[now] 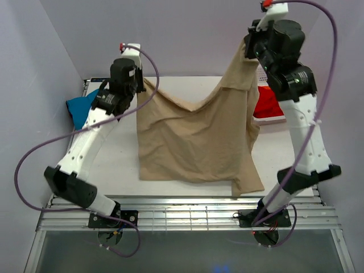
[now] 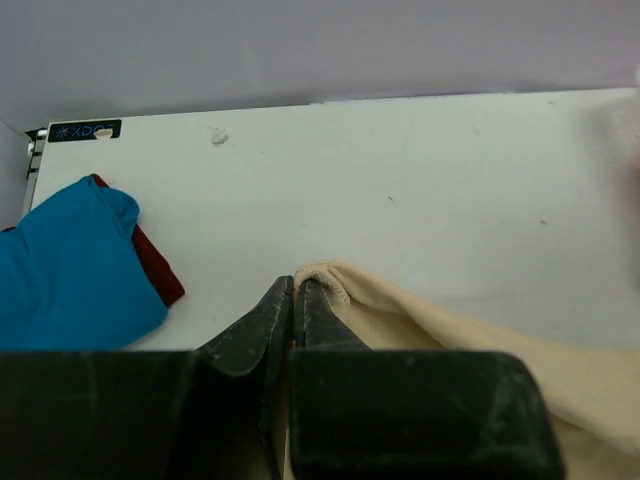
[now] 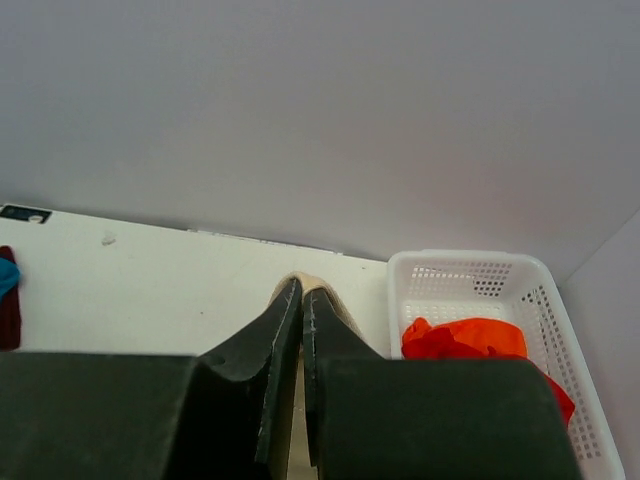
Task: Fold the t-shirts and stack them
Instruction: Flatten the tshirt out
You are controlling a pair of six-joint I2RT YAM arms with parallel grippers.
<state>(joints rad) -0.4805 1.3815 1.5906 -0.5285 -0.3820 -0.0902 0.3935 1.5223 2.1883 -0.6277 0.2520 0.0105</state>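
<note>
Left gripper (image 2: 296, 287) is pinched shut on one top corner of the tan shirt (image 1: 193, 142). Right gripper (image 3: 302, 290), raised higher, is pinched on the other corner. The shirt hangs spread between them, its lower part draped on the table (image 1: 114, 165). The teal shirt (image 2: 70, 275) lies far left over the dark red shirt (image 2: 165, 275). The bright red shirt (image 3: 465, 338) sits in the basket (image 3: 470, 268).

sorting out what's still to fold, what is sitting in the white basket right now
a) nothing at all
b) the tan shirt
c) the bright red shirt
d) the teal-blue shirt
C: the right wrist view shows the bright red shirt bunched inside the white basket, while the teal-blue shirt lies outside it and the tan shirt hangs lifted.
</note>
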